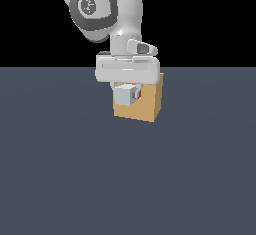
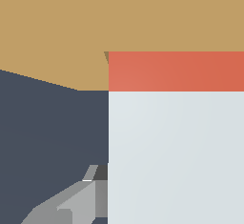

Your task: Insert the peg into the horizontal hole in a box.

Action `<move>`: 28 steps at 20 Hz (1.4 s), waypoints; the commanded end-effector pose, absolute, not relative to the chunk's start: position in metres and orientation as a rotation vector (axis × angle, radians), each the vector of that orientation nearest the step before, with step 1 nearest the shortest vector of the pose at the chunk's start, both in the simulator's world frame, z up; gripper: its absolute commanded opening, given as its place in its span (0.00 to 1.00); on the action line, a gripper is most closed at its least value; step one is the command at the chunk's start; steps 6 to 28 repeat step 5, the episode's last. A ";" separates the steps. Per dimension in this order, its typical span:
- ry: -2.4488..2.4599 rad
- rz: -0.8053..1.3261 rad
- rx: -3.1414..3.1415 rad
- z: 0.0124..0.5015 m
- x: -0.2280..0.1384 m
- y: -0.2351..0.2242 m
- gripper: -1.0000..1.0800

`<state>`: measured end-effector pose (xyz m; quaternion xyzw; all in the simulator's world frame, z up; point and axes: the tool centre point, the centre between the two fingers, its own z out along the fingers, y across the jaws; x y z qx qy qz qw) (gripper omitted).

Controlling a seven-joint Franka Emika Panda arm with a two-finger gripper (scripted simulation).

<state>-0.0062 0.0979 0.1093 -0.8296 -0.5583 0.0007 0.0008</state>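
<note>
The tan box (image 1: 149, 105) stands on the dark floor just under the arm's hand. My gripper (image 1: 127, 89) is shut on the peg (image 1: 124, 95), which lies level. The peg's pale grey-white end faces the exterior camera and a sliver of its red-orange part (image 1: 137, 93) meets the box face. In the wrist view the red-orange part (image 2: 176, 71) reaches the box (image 2: 119, 13), with the pale part (image 2: 176, 161) behind it. One grey finger (image 2: 81, 201) presses the peg's side. The hole is almost wholly covered by the peg; only a dark corner (image 2: 106, 56) shows.
A flat dark blue-grey floor (image 1: 65, 169) spreads around the box on all sides. The white arm (image 1: 107, 9) rises above the box toward the exterior view's left. No other object is in view.
</note>
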 end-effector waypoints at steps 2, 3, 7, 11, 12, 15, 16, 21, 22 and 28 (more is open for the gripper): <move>-1.752 -0.004 -2.609 0.112 0.000 0.107 0.00; -1.752 -0.004 -2.609 0.112 0.001 0.108 0.00; -1.752 -0.004 -2.609 0.112 0.001 0.109 0.00; -1.752 -0.004 -2.609 0.112 0.001 0.109 0.00; -1.752 -0.004 -2.609 0.112 0.001 0.109 0.00; -1.752 -0.004 -2.609 0.112 0.001 0.109 0.00; -1.752 -0.004 -2.609 0.112 0.001 0.109 0.00; -1.752 -0.004 -2.609 0.112 0.001 0.109 0.00; -1.752 -0.004 -2.609 0.112 0.001 0.109 0.00; -1.752 -0.004 -2.609 0.112 0.001 0.109 0.00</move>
